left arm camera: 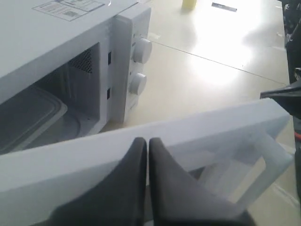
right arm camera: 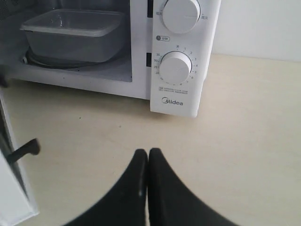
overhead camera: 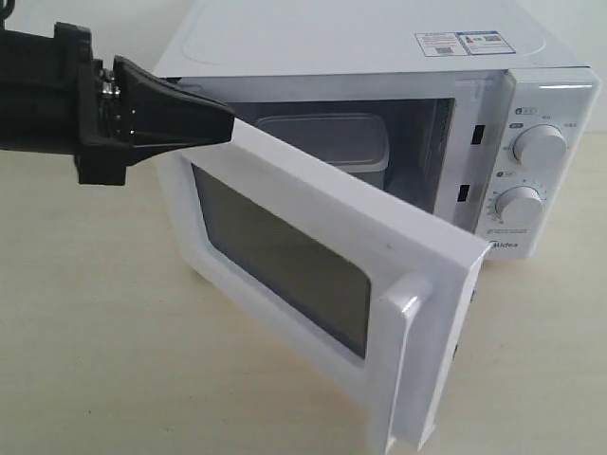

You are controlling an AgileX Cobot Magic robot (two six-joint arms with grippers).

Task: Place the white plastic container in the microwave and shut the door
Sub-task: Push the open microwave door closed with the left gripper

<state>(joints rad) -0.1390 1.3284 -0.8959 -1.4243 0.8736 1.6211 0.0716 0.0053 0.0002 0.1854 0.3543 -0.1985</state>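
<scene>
At far left, the black left gripper (overhead camera: 226, 128), its two fingers pressed together on nothing, meets the top edge of the white-framed, dark-windowed microwave door (overhead camera: 322, 204) close to the hinge side. The door stands about half open. Beyond it, the shallow white plastic container (overhead camera: 327, 142) sits inside the white boxy Midea microwave (overhead camera: 360, 38), so only the closing remains. Watch this contact: pushing so high and so near the hinge gives you little leverage, and the tips could slip over the edge or shove the whole oven. Further right, the black right gripper (right arm camera: 148, 153), likewise closed and empty, hovers before the dial panel, where the swinging white bar handle (overhead camera: 408, 365) might strike it.
</scene>
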